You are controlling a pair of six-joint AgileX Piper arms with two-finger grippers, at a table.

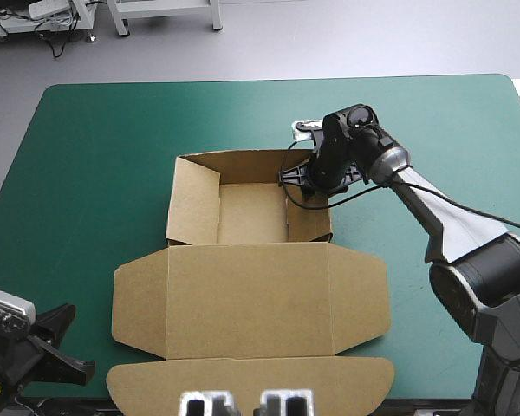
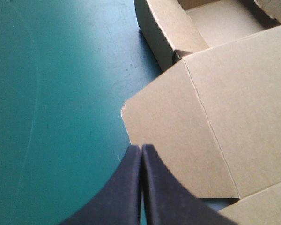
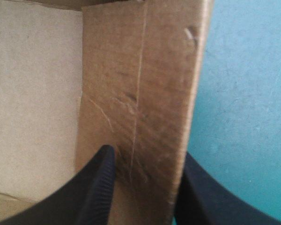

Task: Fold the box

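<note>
The brown box (image 1: pixel 251 212) stands as an open tray at mid-table, with left, far and right walls raised. Its lid (image 1: pixel 251 299) lies flat toward the near edge, side flaps spread out. My right gripper (image 1: pixel 308 192) reaches down at the tray's right wall. In the right wrist view, the gripper (image 3: pixel 147 157) has one black finger inside that wall (image 3: pixel 140 93) and one outside, closing on it. My left gripper (image 1: pixel 65 345) waits raised at the near left corner. The left wrist view shows it (image 2: pixel 141 154) shut and empty, just short of the lid's left flap (image 2: pixel 173 136).
The lid's front flap (image 1: pixel 251 380) reaches the table's near edge. Teal-green cover (image 1: pixel 95 165) spreads wide to the left of the box and beyond it, with another wide stretch on the right.
</note>
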